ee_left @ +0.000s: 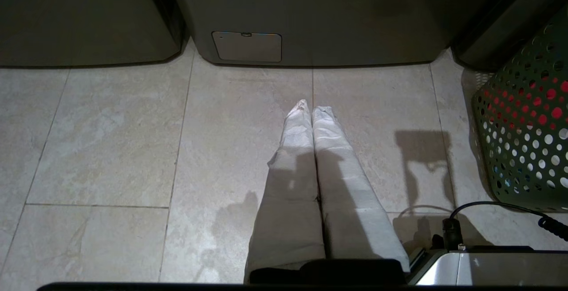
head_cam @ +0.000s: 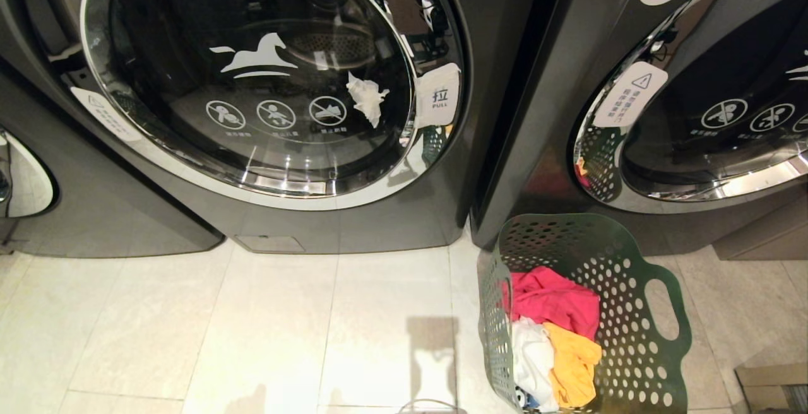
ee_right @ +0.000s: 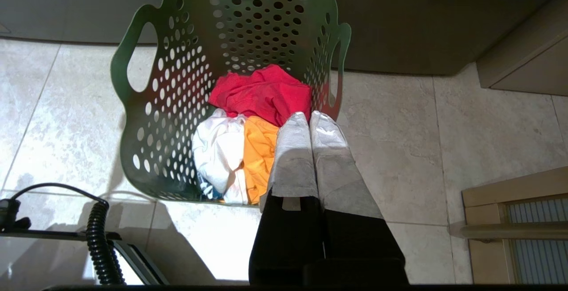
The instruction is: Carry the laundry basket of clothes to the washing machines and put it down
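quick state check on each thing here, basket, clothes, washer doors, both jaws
basket: upright on the floor by the washers, nobody holding it
clothes: piled inside the basket
left washer door: shut
right washer door: shut
left gripper: jaws shut, empty
right gripper: jaws shut, empty

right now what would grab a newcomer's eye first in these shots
The dark green laundry basket on the pale tiled floor, with pink-red, white and yellow-orange clothes inside. Behind it stand dark grey washing machines with big chrome-rimmed doors; a white tissue scrap clings to the left one's glass.
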You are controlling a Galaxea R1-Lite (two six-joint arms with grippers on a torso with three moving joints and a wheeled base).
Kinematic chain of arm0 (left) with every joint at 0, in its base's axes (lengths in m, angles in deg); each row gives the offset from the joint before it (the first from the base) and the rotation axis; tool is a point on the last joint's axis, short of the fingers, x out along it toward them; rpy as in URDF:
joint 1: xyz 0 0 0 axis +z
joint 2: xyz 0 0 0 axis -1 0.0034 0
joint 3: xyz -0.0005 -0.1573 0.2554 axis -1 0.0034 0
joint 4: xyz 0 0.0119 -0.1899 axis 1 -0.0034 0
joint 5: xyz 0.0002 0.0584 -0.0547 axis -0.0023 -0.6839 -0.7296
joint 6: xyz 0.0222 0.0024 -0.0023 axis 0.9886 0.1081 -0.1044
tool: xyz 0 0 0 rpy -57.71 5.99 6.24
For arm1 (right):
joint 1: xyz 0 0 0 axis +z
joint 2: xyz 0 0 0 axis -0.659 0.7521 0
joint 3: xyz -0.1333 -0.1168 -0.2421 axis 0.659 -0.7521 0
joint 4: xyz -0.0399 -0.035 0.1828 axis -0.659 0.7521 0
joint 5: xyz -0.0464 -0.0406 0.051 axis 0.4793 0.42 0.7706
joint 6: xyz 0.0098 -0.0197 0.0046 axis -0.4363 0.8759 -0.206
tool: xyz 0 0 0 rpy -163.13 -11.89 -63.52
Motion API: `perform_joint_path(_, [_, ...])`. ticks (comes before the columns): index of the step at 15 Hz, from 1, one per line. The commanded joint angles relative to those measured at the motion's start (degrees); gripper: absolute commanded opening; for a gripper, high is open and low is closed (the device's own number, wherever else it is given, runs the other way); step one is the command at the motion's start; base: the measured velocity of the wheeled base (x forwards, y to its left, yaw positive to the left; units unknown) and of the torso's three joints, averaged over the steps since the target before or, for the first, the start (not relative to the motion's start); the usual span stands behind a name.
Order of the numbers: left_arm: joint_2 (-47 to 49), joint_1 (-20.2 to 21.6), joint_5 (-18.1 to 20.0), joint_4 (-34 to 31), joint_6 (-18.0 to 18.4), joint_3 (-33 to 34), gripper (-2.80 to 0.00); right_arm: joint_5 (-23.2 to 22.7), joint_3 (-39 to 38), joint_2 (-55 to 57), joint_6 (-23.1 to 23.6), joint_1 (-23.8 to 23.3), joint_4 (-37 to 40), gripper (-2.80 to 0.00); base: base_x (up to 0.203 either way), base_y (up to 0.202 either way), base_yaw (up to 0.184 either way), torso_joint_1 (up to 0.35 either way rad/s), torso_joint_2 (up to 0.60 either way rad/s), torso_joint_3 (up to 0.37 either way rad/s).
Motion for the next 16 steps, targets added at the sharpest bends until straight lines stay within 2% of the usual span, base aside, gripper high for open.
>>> perform_joint_path(1, [0.1,0.0,0.0,-0.1,0.0,0.0,-2.80,0.0,0.0,0.1,0.0,0.0,0.0,-2.80,0.000,0.000,0.000,0.000,0.00,0.000])
perform_joint_path(16, [0.1,0.0,0.0,-0.1,0.0,0.0,-2.80,0.0,0.0,0.1,0.0,0.0,0.0,-2.80,0.000,0.000,0.000,0.000,0.00,0.000])
